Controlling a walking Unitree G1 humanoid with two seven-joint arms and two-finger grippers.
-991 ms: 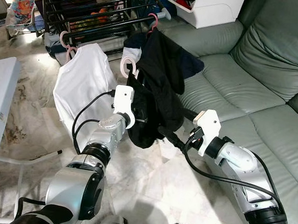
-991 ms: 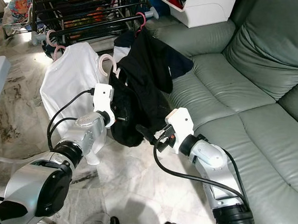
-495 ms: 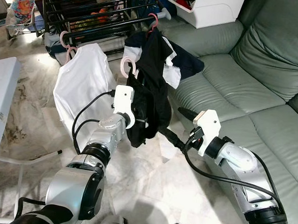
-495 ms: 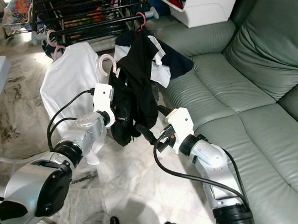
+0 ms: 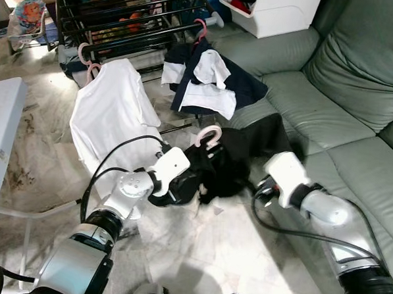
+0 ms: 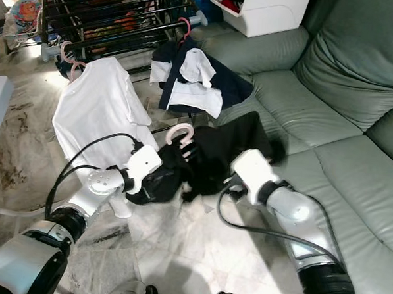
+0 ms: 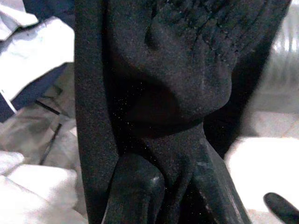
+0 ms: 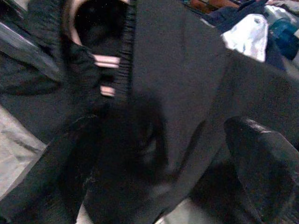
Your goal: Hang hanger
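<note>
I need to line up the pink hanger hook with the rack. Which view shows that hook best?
The left eye view: the pink hanger hook stands clear above the black garment, below the drying rack. The right eye view shows it similarly. The right wrist view catches a blurred pink piece; the left wrist view shows black cloth.

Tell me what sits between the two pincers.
In the left eye view, the black garment on its pink hanger bunches between the left pincer and right pincer, low over the floor.
</note>
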